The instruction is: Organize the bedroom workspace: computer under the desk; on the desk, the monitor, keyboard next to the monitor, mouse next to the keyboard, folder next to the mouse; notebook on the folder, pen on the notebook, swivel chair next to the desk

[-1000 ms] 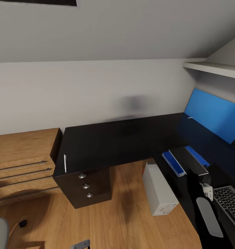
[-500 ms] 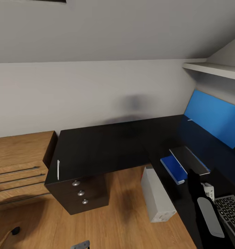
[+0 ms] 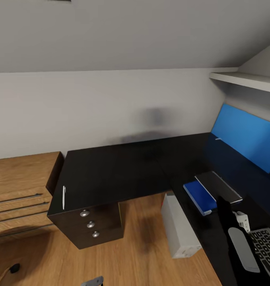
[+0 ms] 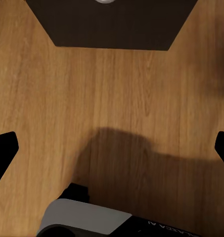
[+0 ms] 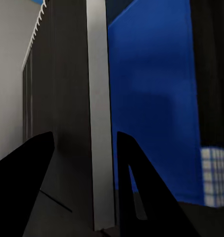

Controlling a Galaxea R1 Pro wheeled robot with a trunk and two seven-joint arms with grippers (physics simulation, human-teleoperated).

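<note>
The wooden drawer chest (image 3: 19, 178) stands farthest left, well away from both grippers. Next comes the desk (image 3: 119, 171), with the pen (image 3: 63, 197) lying along its left edge above the black drawer unit (image 3: 93, 224). The pen is far to the left of the right gripper, across the bare black top.

The left gripper (image 4: 112, 148) hangs over the wooden floor (image 4: 112, 89). Its fingers (image 4: 3, 150) are spread wide with nothing between them. The foot of the drawer unit and one round knob (image 4: 104, 1) lie just ahead of it.

The computer (image 3: 177, 228) stands upright on the floor under the desk's edge, below and to the left of the right arm (image 3: 227, 216).

On the desk, the folder (image 3: 197, 196) lies flat just ahead of that arm. The notebook (image 3: 218, 186) partly overlaps the folder's right side, and its near end reaches the arm's tip. In the right wrist view, the right gripper (image 5: 86, 134) has its dark fingers (image 5: 27, 182) closed against either face of the notebook's thin slab (image 5: 99, 123), with the folder's blue behind it.

The keyboard (image 3: 267, 248) sits just right of the arm, at the corner of the head view. The blue back panel (image 3: 246, 137) rises beyond the gripper, to its right.
</note>
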